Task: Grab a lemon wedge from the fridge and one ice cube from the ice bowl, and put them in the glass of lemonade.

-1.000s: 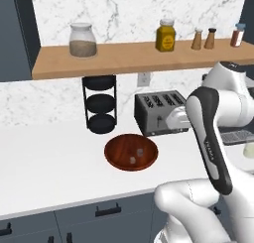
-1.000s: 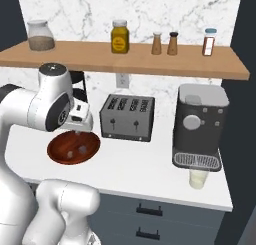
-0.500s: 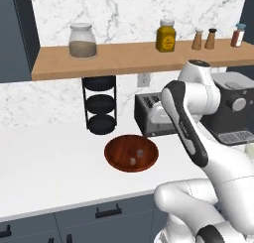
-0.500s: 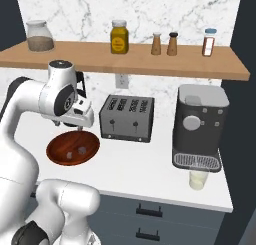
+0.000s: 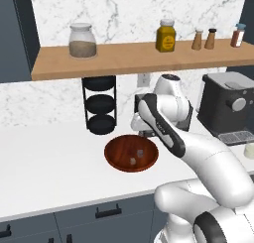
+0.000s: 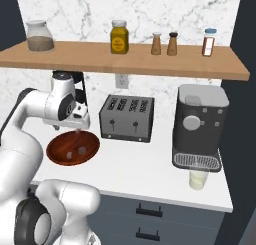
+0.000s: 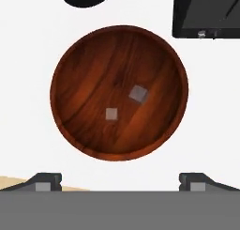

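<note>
Left base view: the ice bowl (image 5: 131,153) sits on the white tabletop (image 5: 49,162), 2 ice cubes (image 5: 141,152) inside; the claw (image 5: 145,133) hangs above its far rim.

Right base view: the glass of lemonade (image 6: 199,179) stands in front of the coffee machine (image 6: 199,126).

Hand view: fingertips (image 7: 44,181) spread wide, holding nothing, directly over the bowl.

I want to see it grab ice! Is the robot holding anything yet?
No. The end effector is open and empty above the ice bowl, where two ice cubes lie.
</note>
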Motion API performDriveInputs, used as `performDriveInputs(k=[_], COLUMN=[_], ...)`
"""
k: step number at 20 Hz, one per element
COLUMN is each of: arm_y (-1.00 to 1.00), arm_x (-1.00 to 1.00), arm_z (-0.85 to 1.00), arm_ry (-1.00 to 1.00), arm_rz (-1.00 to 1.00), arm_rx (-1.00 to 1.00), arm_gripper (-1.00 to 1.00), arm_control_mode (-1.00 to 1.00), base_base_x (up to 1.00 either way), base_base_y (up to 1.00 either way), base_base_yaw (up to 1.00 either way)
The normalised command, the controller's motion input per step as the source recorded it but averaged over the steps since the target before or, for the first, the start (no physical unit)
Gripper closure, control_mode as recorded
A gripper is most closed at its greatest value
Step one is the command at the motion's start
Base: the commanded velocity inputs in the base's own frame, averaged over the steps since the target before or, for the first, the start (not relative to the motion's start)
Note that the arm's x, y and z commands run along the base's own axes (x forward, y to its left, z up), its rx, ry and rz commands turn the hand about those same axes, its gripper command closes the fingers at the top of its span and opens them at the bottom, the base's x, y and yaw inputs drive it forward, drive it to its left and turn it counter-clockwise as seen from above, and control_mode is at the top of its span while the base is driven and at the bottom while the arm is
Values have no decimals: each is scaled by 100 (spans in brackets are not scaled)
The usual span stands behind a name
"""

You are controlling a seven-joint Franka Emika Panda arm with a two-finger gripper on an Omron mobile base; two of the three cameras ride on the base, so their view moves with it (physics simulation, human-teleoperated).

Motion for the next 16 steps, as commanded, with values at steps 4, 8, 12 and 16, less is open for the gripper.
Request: performDriveInputs(k=[4, 8, 12, 16], arm_y=[30, 32, 4, 0], arm_x=[5, 24, 0, 0], arm_z=[-46, -40, -22, -28], arm_ry=[9, 35, 5, 3], arm_rz=[14, 1, 0, 0], arm_rx=[-4, -15, -2, 0], arm_gripper=[-100, -100, -100, -100], arm_control_mode=[-100, -100, -100, -100], base_base_x=[0, 0, 0, 0], base_base_y=[0, 0, 0, 0], base_base_yaw=[0, 0, 0, 0])
